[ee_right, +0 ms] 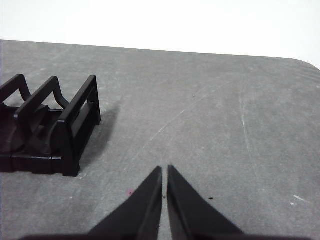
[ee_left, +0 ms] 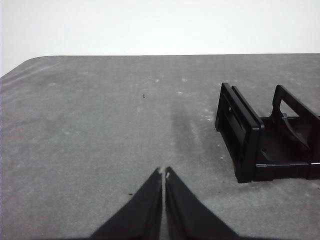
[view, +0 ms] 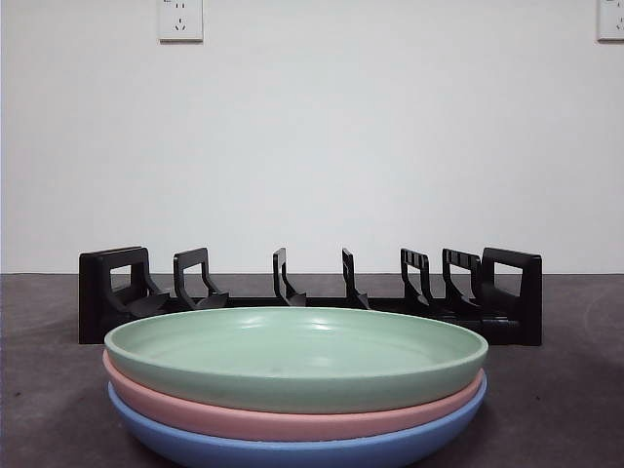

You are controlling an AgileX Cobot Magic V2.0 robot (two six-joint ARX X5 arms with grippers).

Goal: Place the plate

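Both arms idle, plates stacked in front of rack.
Green plate (view: 295, 353) sat on top of pink plate (view: 292, 417) and blue plate (view: 292, 450), stack at 6 o'clock of the black rack (view: 310, 292) on the grey worktop (view: 49, 390). Left gripper (ee_left: 163, 173) hung low over bare worktop, pointing forward, fingers (ee_left: 145, 205) pressed together, holding nothing, rack end at its 2 o'clock. Right gripper (ee_right: 164, 170) posed the same, fingers (ee_right: 187, 207) nearly touching, empty, rack end at its 10 o'clock.
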